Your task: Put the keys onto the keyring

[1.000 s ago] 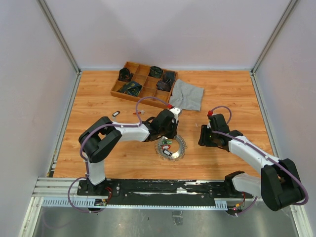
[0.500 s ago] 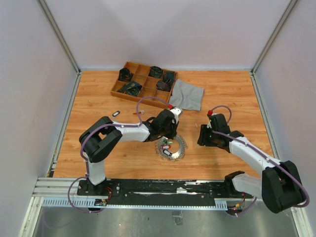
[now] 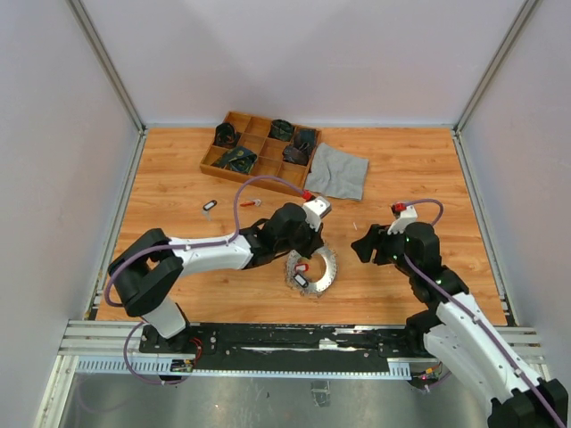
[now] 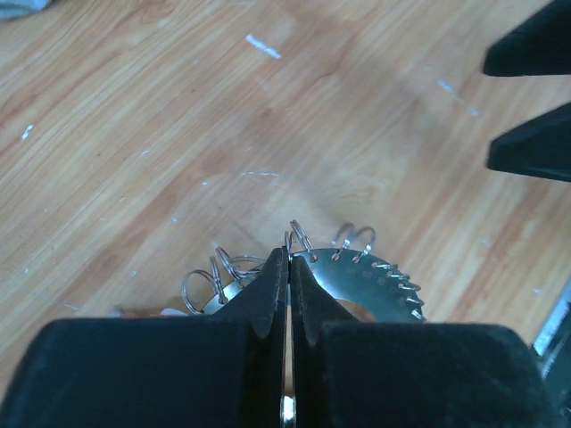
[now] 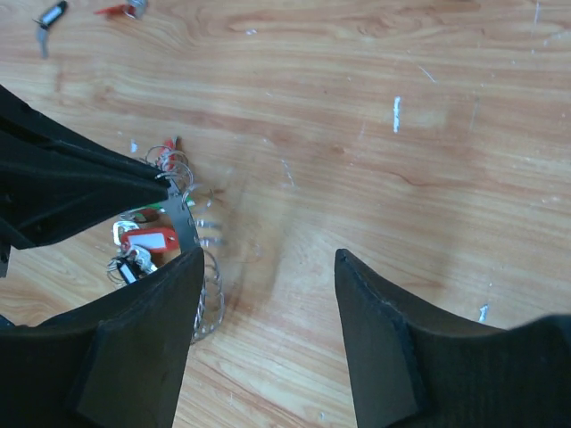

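Observation:
The keyring [image 3: 319, 270] is a silver toothed disc hung with small wire rings, tipped up off the wood. My left gripper [image 3: 306, 242] is shut on its rim; in the left wrist view the black fingers [image 4: 268, 290] pinch the thin metal edge of the keyring [image 4: 379, 281]. Keys with red and white tags [image 5: 150, 241] hang on the keyring [image 5: 188, 223]. My right gripper [image 3: 361, 247] stands open to the keyring's right, and nothing lies between its fingertips [image 5: 268, 263]. Two loose keys [image 3: 210, 205] [image 3: 250, 202] lie on the table at the far left.
A wooden compartment tray [image 3: 211, 161] with dark items stands at the back. A grey cloth [image 3: 338, 171] lies beside it on the right. The loose keys [image 5: 49, 18] also show at the top left of the right wrist view.
My left gripper has shut on the keyring's rim and tipped the keyring up. The left elbow has swung left and down. My right gripper has opened wider and its arm has risen.

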